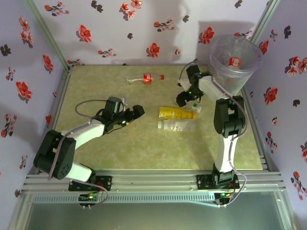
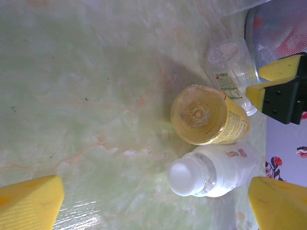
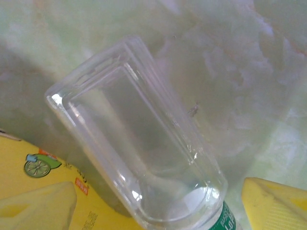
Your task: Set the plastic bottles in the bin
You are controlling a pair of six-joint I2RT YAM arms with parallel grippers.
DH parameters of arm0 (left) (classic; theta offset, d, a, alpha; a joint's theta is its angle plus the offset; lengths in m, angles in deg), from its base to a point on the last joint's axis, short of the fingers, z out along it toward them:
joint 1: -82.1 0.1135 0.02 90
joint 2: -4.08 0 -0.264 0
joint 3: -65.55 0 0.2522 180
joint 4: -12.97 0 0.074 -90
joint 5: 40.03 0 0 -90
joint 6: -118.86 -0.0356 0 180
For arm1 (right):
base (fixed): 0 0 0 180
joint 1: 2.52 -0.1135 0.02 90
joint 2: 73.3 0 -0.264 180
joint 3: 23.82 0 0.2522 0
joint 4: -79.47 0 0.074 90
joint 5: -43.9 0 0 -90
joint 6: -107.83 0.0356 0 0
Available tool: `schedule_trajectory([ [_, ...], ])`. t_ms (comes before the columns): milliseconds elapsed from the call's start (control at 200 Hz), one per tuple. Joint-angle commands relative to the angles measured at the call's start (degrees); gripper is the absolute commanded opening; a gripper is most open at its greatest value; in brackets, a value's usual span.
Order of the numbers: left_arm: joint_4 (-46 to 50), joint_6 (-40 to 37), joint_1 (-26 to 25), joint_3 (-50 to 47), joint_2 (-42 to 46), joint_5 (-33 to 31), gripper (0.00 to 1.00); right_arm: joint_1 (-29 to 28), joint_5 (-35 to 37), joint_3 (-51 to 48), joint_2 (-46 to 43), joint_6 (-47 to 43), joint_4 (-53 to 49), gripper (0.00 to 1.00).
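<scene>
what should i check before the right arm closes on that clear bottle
1. Clear bottle sits inside the right gripper: ok.
2. Grip closed on it: not ok, the fingers are still wide open.
3. Yellow bottle clear of the grasp: not ok, it lies right by one finger.
4. Bin mouth open: ok.
5. Left gripper out of the way: ok, open, short of the yellow bottle.

Three bottles [image 1: 176, 113] bunched together, bare table [image 1: 144, 153] around
</scene>
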Motion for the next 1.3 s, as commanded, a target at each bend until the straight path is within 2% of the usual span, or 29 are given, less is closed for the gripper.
schedule_trajectory([
  [0, 1.40, -2.06, -0.26, 1.98, 1.62, 1.07, 0.98, 0.36, -0.23, 1.56, 2.04, -0.54, 1.02, 0.88],
  [280, 1.20, -1.82, -0.65, 2.59, 0.65, 1.11, 1.00, 0.39, -1.09, 1.71, 5.88, -0.20, 0.79, 0.84],
  [730, 1.31, -1.69, -0.71, 2.82, 0.79, 1.12, 1.00, 0.27, -0.28, 4.61, 6.80, 0.97, 0.83, 0.65],
  [1135, 0.10, -1.11, -0.80, 2.95, -1.09, 1.13, 1.00, -1.71, 4.02, 10.38, -8.66, 3.88, 0.05, 0.62],
  [1290, 0.10, -0.99, -0.97, 3.38, -1.54, 1.13, 1.00, -1.58, 8.58, 10.54, -17.79, 7.19, 4.79, 0.61],
])
